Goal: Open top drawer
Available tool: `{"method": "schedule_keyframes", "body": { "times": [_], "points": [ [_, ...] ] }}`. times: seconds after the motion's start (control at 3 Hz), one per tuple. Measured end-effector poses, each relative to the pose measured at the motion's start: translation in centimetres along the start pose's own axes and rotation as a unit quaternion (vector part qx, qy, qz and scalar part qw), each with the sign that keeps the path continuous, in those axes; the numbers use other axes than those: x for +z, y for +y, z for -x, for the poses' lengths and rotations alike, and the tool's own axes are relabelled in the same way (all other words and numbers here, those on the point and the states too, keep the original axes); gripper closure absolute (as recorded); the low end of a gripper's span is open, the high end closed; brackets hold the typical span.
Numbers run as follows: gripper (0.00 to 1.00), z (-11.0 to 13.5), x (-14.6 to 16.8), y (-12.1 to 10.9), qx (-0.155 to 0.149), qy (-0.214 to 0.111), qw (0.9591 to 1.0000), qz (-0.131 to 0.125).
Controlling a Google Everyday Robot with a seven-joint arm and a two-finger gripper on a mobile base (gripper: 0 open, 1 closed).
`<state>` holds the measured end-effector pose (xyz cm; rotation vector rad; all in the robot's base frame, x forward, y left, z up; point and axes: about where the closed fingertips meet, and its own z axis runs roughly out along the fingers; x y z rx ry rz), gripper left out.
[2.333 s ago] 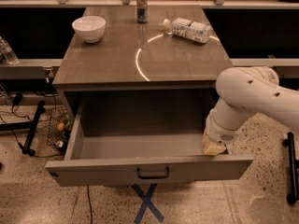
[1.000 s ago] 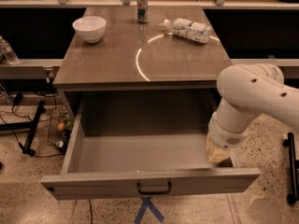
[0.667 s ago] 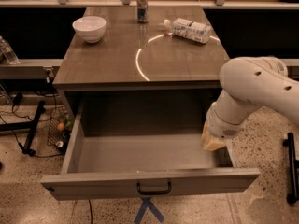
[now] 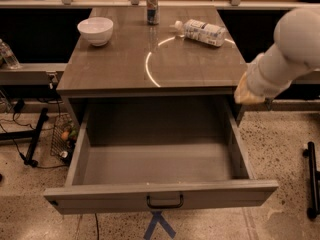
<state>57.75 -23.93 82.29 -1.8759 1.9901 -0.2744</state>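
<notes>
The top drawer stands pulled far out of the grey-brown cabinet, and its inside is bare. Its small dark loop handle sits at the centre of the flat front, near the bottom of the view. My gripper is at the end of the white arm, at the right. It is level with the cabinet's top edge, outside the drawer, beside its right wall, and well away from the handle. It holds nothing that I can see.
On the tabletop stand a white bowl, a can and a plastic bottle lying on its side. A wire basket and black stand legs sit at the left, and another leg at the right. A blue tape cross marks the floor.
The drawer slid further out toward the camera. My arm then rose up and to the right, out of the drawer's right corner to beside the cabinet top.
</notes>
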Motion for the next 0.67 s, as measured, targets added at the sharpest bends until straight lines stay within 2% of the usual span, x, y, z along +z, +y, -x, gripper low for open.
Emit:
{"method": "schedule_keyframes", "body": {
  "times": [0.33, 0.67],
  "points": [
    [1.00, -0.81, -4.12, -4.80, -0.008, 0.015, 0.9980, -0.061],
    [1.00, -0.81, -4.13, -4.81, -0.008, 0.015, 0.9980, -0.061]
  ]
}}
